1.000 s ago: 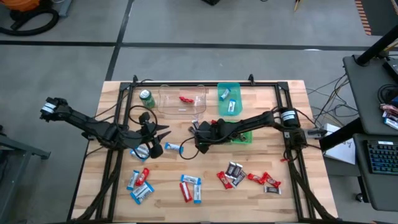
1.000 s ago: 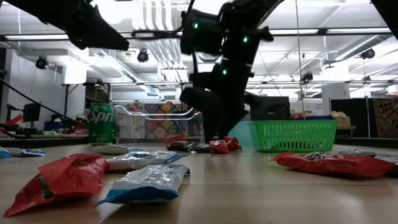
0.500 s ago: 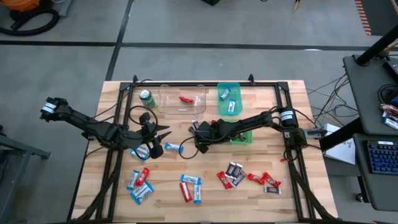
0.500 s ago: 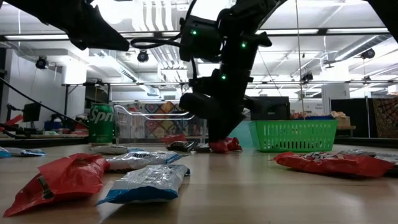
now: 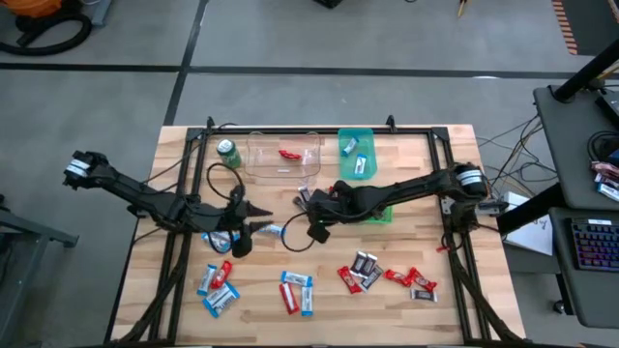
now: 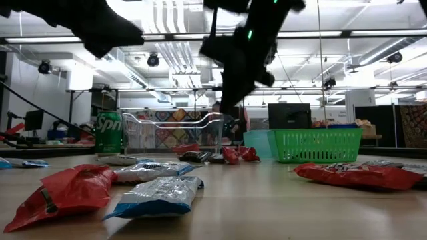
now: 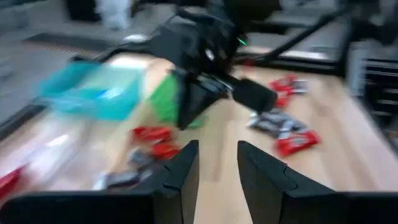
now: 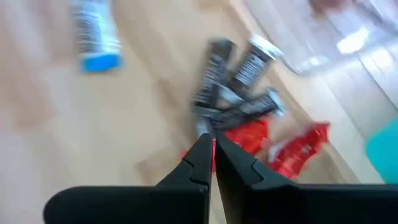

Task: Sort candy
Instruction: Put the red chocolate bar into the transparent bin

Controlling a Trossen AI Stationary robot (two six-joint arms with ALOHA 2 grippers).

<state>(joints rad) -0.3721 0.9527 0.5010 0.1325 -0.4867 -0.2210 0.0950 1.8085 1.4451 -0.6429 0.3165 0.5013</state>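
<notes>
A green can (image 5: 227,150) stood at the far left of the wooden table (image 5: 455,309). Beside it sat a clear tray (image 5: 261,162), then a teal bin (image 5: 355,141), and a green basket (image 6: 319,145) nearer the middle. A keyboard (image 5: 592,246) lay off to the right.

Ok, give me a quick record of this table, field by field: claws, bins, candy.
left claw: open, left of centre
right claw: shut, nothing seen in it, above dark candy near centre
clear tray: one red candy
teal bin: blue candy
green basket: mostly under right arm
can: left of clear tray
loose candy: mixed groups along the front
</notes>
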